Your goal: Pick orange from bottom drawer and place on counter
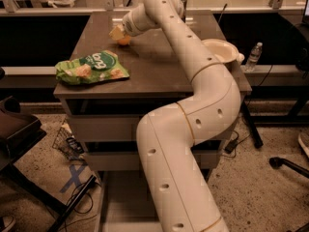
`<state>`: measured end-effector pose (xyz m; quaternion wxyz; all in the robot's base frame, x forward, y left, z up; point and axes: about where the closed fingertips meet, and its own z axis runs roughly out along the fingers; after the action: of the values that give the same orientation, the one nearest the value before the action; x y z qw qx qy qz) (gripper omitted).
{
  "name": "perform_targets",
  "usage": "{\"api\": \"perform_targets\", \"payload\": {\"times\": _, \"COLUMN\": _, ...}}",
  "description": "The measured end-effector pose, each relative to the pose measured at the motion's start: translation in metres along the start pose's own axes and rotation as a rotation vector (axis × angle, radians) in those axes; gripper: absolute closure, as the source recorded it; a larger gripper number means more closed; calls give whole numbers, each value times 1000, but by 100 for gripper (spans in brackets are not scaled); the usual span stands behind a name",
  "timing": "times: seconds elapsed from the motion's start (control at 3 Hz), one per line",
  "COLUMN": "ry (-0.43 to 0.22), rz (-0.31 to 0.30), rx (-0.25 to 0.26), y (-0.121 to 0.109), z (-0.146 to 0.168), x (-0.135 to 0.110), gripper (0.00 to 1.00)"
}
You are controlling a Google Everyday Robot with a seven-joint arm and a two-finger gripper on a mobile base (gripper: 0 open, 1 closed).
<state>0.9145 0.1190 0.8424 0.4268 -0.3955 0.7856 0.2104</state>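
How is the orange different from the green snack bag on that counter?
The orange is small and round; the green snack bag is much larger, flat and crinkled. The orange is plain orange; the bag is green with white lettering. The orange is toward the back of the counter, right at the gripper; the bag lies apart from it, near the front left corner. Both are over the same counter.

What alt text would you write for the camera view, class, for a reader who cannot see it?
A cream robot arm reaches across the glossy grey-brown counter, its gripper right at a small round orange fruit near the far edge. A crinkled green snack bag lies front left; a cream bowl sits right.
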Motion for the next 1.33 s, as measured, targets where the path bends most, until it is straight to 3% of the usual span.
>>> {"api": "perform_targets", "payload": {"times": 0.33, "ry": 10, "rz": 4, "rx": -2, "y": 1, "z": 4, "x": 3, "gripper": 87}}
{"api": "perform_targets", "payload": {"times": 1.33, "ry": 11, "rz": 4, "rx": -2, "y": 2, "z": 2, "x": 1, "gripper": 17}}
